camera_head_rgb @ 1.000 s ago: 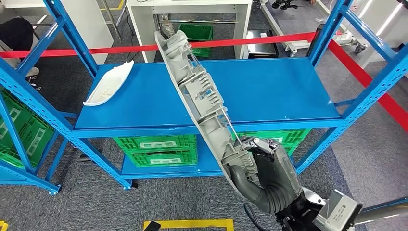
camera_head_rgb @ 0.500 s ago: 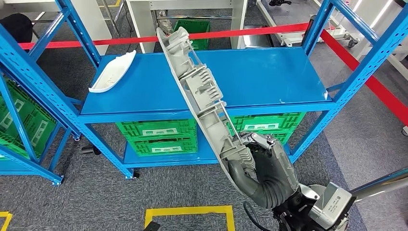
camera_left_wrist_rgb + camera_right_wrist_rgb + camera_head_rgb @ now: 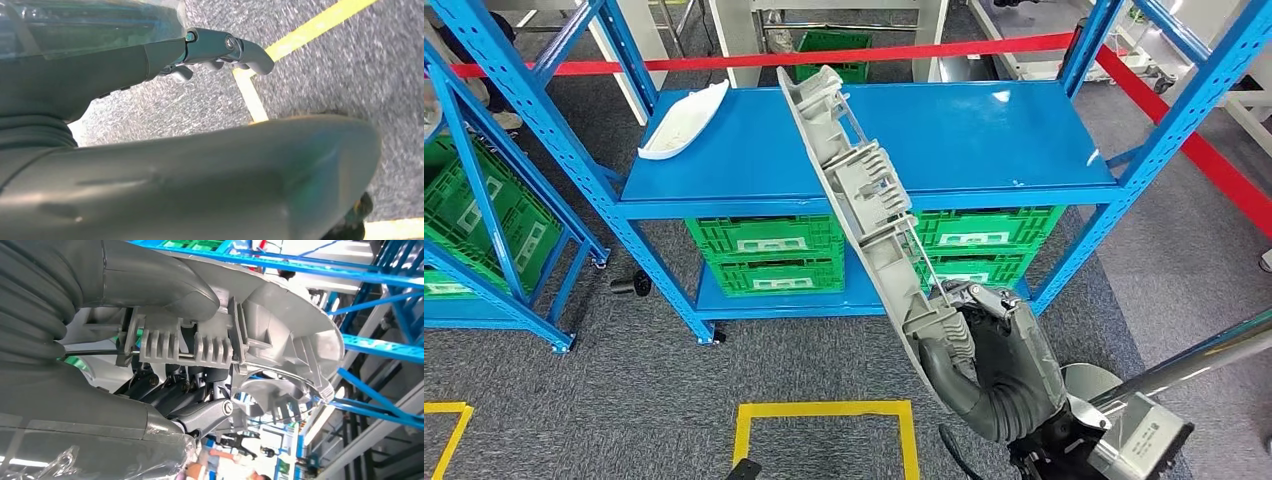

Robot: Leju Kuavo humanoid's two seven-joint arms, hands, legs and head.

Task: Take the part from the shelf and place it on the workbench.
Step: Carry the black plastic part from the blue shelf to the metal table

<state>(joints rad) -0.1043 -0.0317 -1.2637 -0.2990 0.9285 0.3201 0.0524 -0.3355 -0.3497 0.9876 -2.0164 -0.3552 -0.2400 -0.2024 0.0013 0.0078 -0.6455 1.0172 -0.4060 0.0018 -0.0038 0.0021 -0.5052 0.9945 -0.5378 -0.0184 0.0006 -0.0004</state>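
We have the part off the shelf, carried clear in front of it, so the pick looks done; reaching the workbench and setting it down remain. It is a long grey ribbed moulding, tilted steeply, its lower end gripped by our right hand. Our left hand hangs over the floor, probably holding nothing.
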